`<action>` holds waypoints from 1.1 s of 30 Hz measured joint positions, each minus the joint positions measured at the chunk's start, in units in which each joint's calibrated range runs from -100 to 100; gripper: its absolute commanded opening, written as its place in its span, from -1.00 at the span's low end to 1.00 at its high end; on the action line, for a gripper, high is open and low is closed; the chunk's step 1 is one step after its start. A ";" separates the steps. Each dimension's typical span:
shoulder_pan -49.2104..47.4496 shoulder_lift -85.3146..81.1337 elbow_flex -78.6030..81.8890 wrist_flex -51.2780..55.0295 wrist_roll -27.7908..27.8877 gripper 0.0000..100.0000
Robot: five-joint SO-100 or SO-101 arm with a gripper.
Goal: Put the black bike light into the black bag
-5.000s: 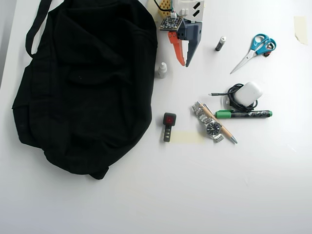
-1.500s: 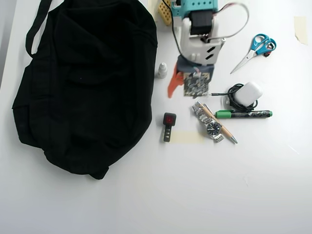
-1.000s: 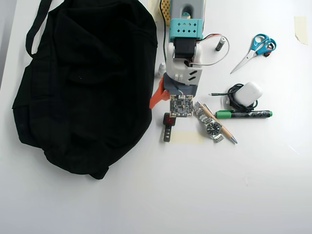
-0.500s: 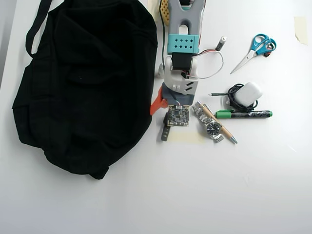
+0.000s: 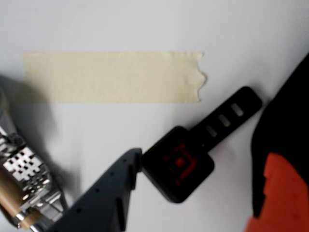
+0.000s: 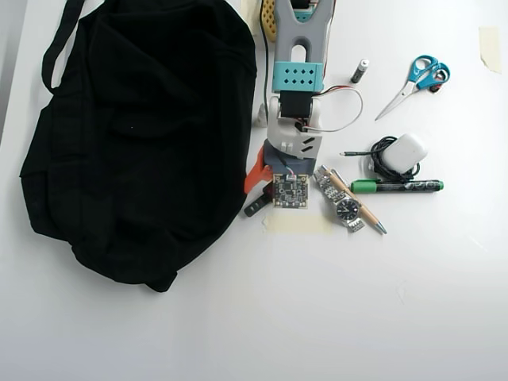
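Black bike light [image 5: 179, 163] lies flat on the white desk [image 5: 120, 24] between the hand's [image 5: 203, 188] two fingers, which are spread apart. Grey finger [image 5: 104, 193] touches the light's squarish red-lens head at its left corner in the wrist view; orange finger [image 5: 280, 198] sits apart on the other side. Stem angles up and away from the hand, just past the masking tape strip [image 5: 113, 77]. Black bag [image 6: 135, 135] lies right beside the orange finger. Steel wristwatch [image 6: 340, 200] on the grey-finger side.

Scissors [image 6: 419, 75], marker [image 6: 397, 186], watch [image 6: 340, 202], tape [image 5: 113, 77].
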 measured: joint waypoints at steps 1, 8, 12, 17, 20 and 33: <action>0.00 0.00 -0.09 0.00 0.00 -0.34; -0.81 0.08 -0.17 0.09 -0.88 -0.35; -1.25 0.08 -2.47 2.30 -2.74 -0.35; -1.91 0.08 -9.56 8.44 -4.79 -0.34; -2.13 0.08 -11.43 9.97 -6.84 -0.34; -3.23 0.08 -8.79 10.40 -15.68 -0.34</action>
